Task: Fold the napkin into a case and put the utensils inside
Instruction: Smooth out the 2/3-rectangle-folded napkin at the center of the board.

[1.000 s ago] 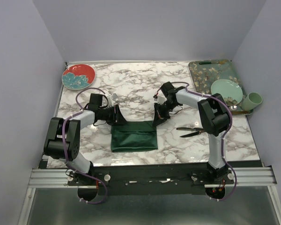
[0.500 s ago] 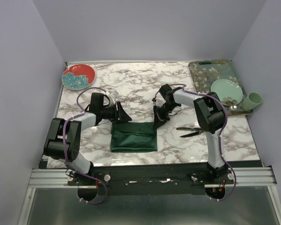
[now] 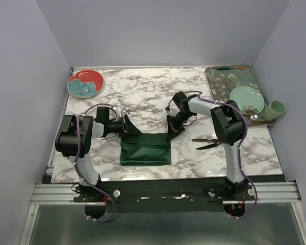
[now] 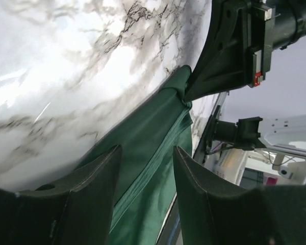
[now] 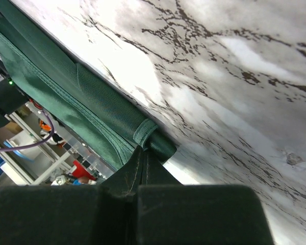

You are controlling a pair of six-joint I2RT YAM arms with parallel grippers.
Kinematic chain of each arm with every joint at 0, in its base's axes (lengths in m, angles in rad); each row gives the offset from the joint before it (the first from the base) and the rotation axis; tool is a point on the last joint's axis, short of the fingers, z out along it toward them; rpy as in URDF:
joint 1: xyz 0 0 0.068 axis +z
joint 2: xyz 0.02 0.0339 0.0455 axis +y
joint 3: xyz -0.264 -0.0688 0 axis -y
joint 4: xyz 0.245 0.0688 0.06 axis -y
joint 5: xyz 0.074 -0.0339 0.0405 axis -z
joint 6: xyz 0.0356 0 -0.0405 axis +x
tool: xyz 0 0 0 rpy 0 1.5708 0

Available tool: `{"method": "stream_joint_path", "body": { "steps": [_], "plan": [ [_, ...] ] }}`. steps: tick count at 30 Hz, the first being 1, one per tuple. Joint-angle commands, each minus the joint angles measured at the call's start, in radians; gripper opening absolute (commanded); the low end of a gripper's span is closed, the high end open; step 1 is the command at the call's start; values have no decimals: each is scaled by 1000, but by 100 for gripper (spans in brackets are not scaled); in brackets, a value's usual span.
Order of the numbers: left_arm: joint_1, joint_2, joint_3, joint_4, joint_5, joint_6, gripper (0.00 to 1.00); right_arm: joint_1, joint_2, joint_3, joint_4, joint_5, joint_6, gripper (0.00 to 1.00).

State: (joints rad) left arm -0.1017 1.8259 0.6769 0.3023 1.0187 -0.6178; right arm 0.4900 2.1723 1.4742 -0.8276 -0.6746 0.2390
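**Right gripper point(image 3: 171, 129) clamps a napkin point(image 3: 145, 150) corner; left gripper point(image 3: 128, 127) stands open at the other**

The right gripper point(image 5: 141, 162) is closed tight on the far right corner of the napkin point(image 5: 86, 97). Its wrist view shows the rolled hem of the green cloth pinched between the meeting fingertips. The left gripper point(image 4: 145, 153) sits at the far left corner with its jaws apart. The napkin's point(image 4: 143, 130) edge runs through the gap between them, and neither finger presses on it. That same view looks along the cloth to the right gripper point(image 4: 229, 51) biting the opposite corner.

The napkin lies in the near middle of the marble table point(image 3: 148, 92). It is folded into a flat dark green rectangle, wider than it is deep, with a fold line running across it. Both arms reach in from the sides to its far edge.

The utensils point(image 3: 208, 143) lie on the bare marble to the right of the napkin and apart from it. They are two slim black pieces side by side, just beside the right arm's upright link.

Further back, a red plate point(image 3: 85, 83) with a teal flower sits in the far left corner. In the far right corner is a teal floral tray point(image 3: 222, 81). A pale green plate point(image 3: 246, 97) rests on its near end, and a pale green cup point(image 3: 276, 109) stands just right of that plate.
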Motion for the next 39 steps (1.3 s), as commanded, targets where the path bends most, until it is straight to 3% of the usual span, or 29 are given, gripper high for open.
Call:
{"method": "stream_joint_path", "body": {
  "steps": [1, 6, 9, 10, 12, 13, 15, 22, 34, 39],
  "plan": [
    [88, -11, -54, -78, 20, 104, 58, 7, 83, -40, 7, 259, -41, 0],
    [89, -170, -37, -144, 70, 122, 53, 5, 80, -17, 1, 242, -50, 1],
    [-1, -211, -16, -40, 49, 18, 41, 7, 67, -12, 7, 227, -55, 1],
    [-35, -208, -13, 7, 17, -73, 30, 7, 64, -17, 11, 224, -55, 0],
    [-97, -168, 24, 104, -28, -123, 18, 9, 54, -25, 24, 224, -50, 1],
    [-155, -148, 42, 118, -73, -146, 6, 9, 55, -34, 25, 221, -50, 0],
    [-200, -76, 87, 198, -112, -238, 0, 7, 53, -43, 31, 222, -41, 1],
    [-312, 65, 193, 218, -192, -310, 0, 7, 35, -86, 70, 213, -29, 1],
    [-362, 219, 214, 24, -296, -191, 0, 5, -12, -87, 74, 218, -47, 1],
    [-359, 256, 213, 26, -305, -184, 0, 5, -124, -69, 30, 124, -121, 20]
  ]
}}
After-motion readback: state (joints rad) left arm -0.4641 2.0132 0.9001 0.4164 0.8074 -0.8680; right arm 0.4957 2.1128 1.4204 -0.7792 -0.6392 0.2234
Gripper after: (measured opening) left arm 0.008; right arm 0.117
